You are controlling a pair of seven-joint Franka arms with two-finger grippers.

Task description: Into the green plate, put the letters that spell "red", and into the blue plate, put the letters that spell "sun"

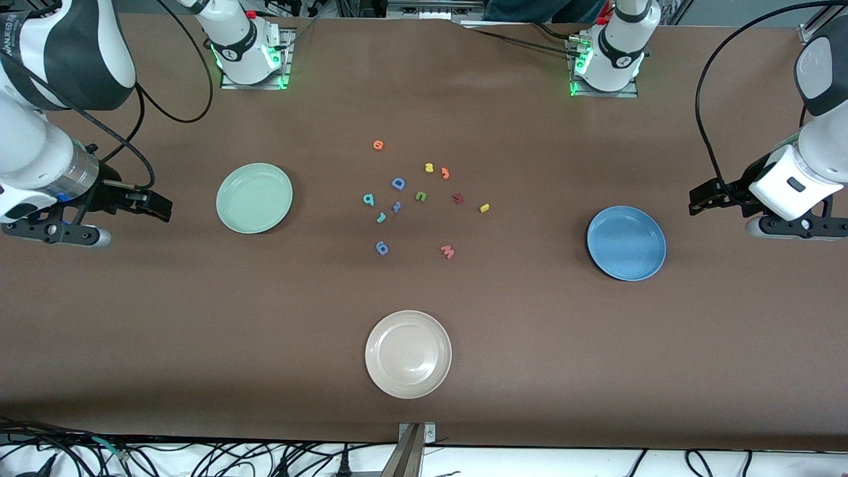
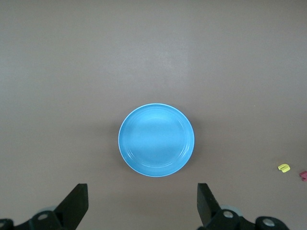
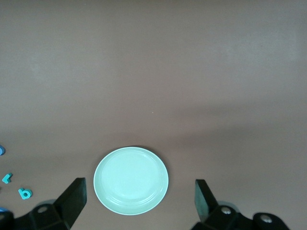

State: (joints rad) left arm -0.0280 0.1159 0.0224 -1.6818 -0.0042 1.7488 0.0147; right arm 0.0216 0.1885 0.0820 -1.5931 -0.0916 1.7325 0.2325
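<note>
The letters lie loose mid-table between the plates. An orange e is nearest the bases. The teal d and thin teal r lie toward the green plate. Yellow s, olive n and yellow u lie toward the blue plate. Both plates hold nothing. My right gripper hangs open beside the green plate. At the other end, beside the blue plate, my left gripper is open too.
A cream-white plate sits nearest the front camera. Among the letters are a blue D, a blue rounded letter, an orange curved one, a dark red one and a pink w.
</note>
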